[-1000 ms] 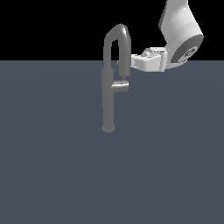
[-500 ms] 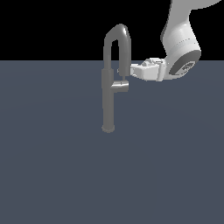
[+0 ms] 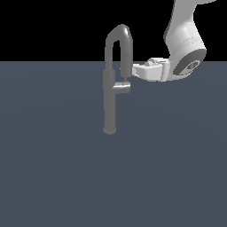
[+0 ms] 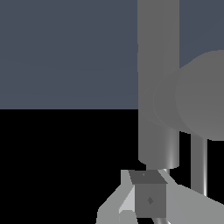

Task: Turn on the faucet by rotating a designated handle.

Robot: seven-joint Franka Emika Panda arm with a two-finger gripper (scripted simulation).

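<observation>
The grey faucet [image 3: 109, 102] stands upright, its gooseneck arching over to a spout end just above the handle [image 3: 121, 88], a short stub pointing toward the exterior view's right. My gripper [image 3: 133, 70] hangs level beside the spout end, slightly above the handle and to its right, touching neither that I can see. The fingers look shut with nothing between them. In the wrist view the fingertips [image 4: 148, 199] sit close before the faucet column [image 4: 158, 83], with the handle's round end face [image 4: 205, 96] beside it.
The faucet stands on a flat dark grey-blue floor [image 3: 57, 168] that runs to a black background. My white arm [image 3: 184, 44] comes down from the upper part of the exterior view's right.
My gripper has dropped slightly to just above the handle. The faucet handle has not turned.
</observation>
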